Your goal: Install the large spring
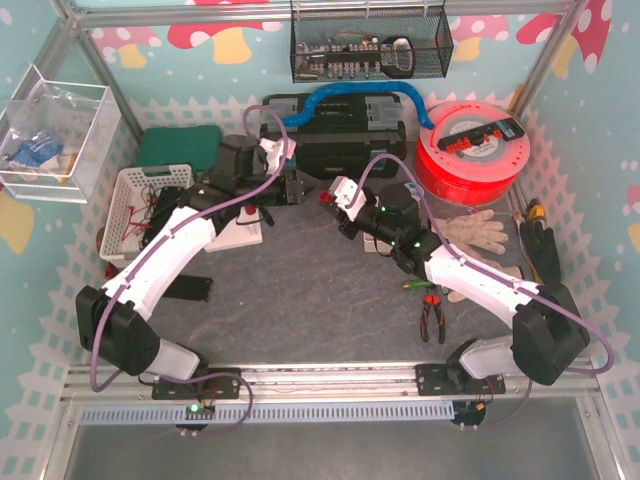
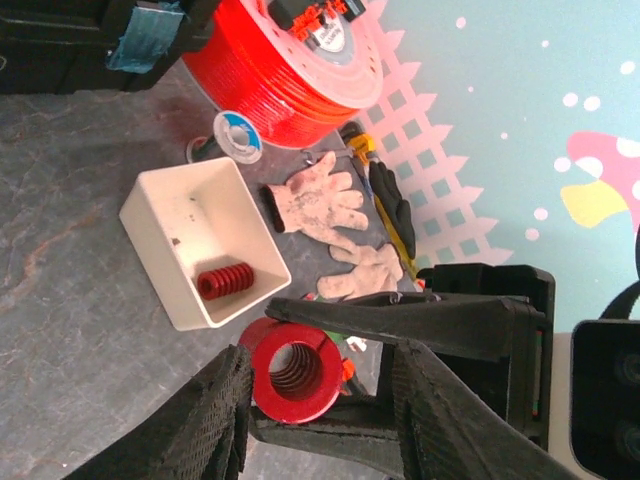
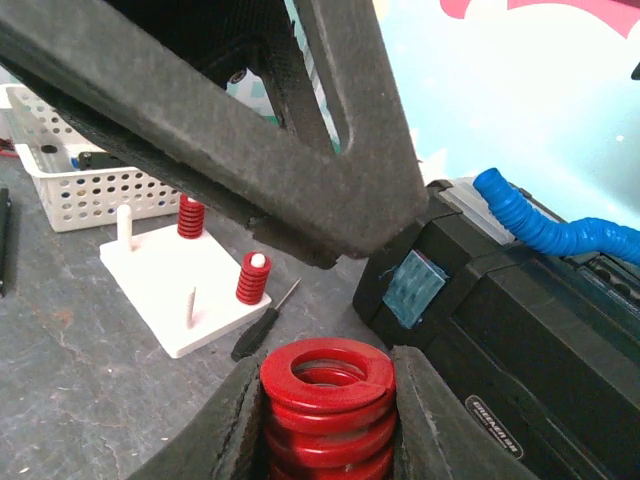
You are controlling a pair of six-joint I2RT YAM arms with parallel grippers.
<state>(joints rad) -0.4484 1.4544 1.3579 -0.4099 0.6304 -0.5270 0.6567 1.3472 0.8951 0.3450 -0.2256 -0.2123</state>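
right wrist view: the right hand [image 3: 327,378] is clamped on the large spring [image 3: 325,405], held off the grey worktop [image 3: 70,370] beside the black tool case [image 3: 520,330]. the left hand [image 2: 320,365] sits with a finger either side of the spring's end; whether it grips i cannot tell.

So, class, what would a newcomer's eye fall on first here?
The bright red large spring, clamped in the right gripper, mid-scene. At the back right lies a big red spool; to the left, a white peg base carries two shorter red springs.
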